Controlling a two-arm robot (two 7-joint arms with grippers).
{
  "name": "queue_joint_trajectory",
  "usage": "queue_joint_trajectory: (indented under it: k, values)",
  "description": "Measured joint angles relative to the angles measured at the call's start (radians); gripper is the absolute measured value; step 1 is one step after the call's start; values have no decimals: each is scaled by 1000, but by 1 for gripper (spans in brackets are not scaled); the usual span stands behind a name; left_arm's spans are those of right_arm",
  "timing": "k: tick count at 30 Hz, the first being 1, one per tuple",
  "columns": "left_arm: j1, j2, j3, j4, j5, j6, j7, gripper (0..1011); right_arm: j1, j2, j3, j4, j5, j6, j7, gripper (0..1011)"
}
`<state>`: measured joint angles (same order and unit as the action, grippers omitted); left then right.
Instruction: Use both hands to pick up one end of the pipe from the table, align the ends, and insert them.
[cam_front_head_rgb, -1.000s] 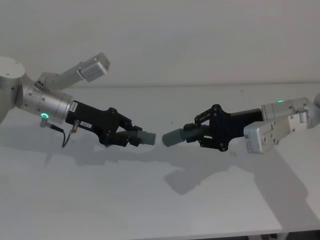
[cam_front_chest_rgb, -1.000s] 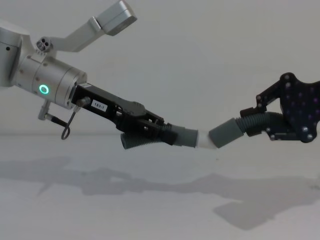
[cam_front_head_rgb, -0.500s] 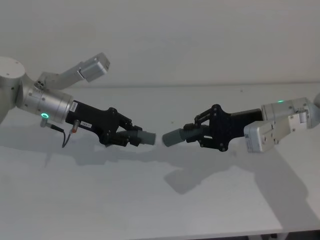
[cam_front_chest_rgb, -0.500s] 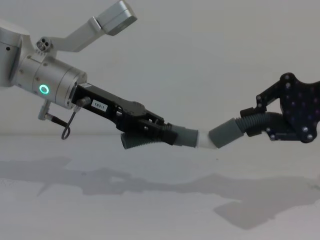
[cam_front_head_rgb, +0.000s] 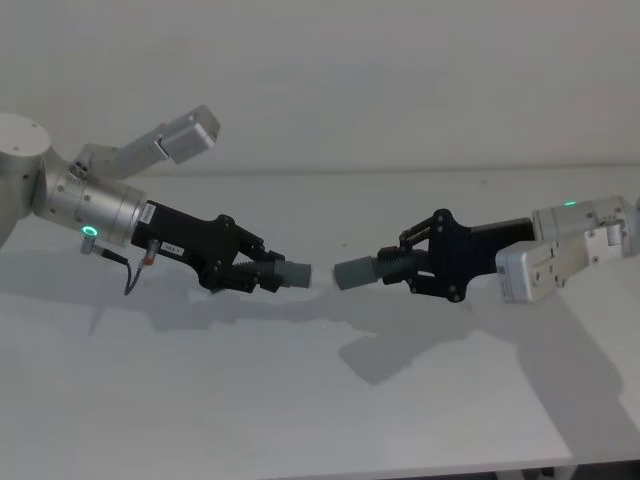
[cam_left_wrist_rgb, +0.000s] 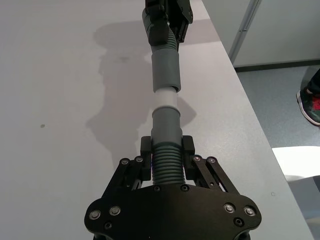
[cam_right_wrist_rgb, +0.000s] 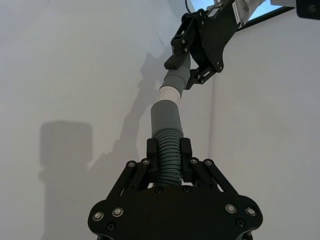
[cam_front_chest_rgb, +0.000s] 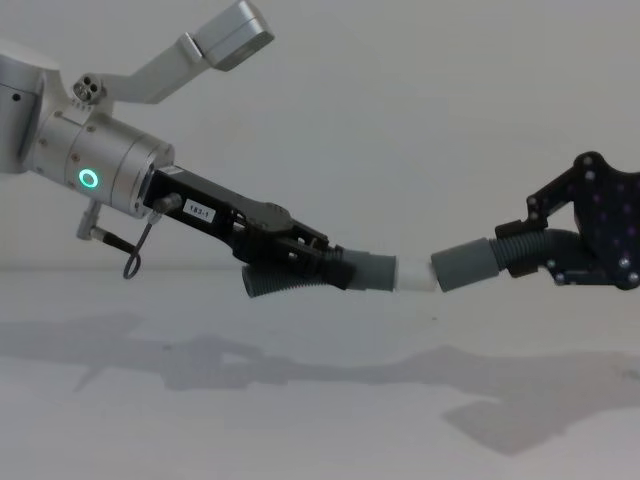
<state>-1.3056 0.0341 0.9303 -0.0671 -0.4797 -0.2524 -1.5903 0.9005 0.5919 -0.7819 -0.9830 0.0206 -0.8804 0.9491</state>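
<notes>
Two hose pieces, both held in the air above the table (cam_front_head_rgb: 300, 400), one per gripper. Left gripper (cam_front_head_rgb: 262, 274) comes in from the left on a silver arm with a green ring light (cam_front_chest_rgb: 88, 180), jaws clamped on the ribbed body of the left piece (cam_front_chest_rgb: 300, 275). That piece's grey cuff (cam_front_chest_rgb: 375, 272) sticks out past the fingers, and a narrower white tip (cam_front_chest_rgb: 413, 279) sticks out of the cuff.

Right gripper (cam_front_head_rgb: 402, 268) comes in from the right, jaws clamped on the ribbed part of the right piece (cam_front_chest_rgb: 500, 257). Its cuff (cam_front_chest_rgb: 462, 265) points left, toward the white tip.

In the chest view the white tip reaches the mouth of the right cuff; tip touching or just entering, cannot tell how deep. Right piece sits slightly higher and slopes down toward the joint; left piece slopes down from its gripper and levels at the cuff. In the head view the two cuffs look apart with a gap between them, the tip hard to see against the table.

Left wrist view: left piece (cam_left_wrist_rgb: 165, 160) in the jaws, cuff (cam_left_wrist_rgb: 165, 122), white tip (cam_left_wrist_rgb: 164, 98), then the right cuff (cam_left_wrist_rgb: 165, 70) roughly in line, right gripper (cam_left_wrist_rgb: 165, 20) beyond. Right wrist view: right piece (cam_right_wrist_rgb: 169, 155) gripped, cuff (cam_right_wrist_rgb: 166, 116) ahead, white tip (cam_right_wrist_rgb: 169, 93) at its mouth, left gripper (cam_right_wrist_rgb: 192, 60) behind it, angled off to one side.

Shadows of both arms fall on the table under the joint.
</notes>
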Motion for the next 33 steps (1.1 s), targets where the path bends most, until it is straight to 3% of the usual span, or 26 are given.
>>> queue_joint_trajectory:
  k: [33]
  values:
    - [0,0,0,0,1,0,0,323,16,-26,0,37,-14,-2,-36,234]
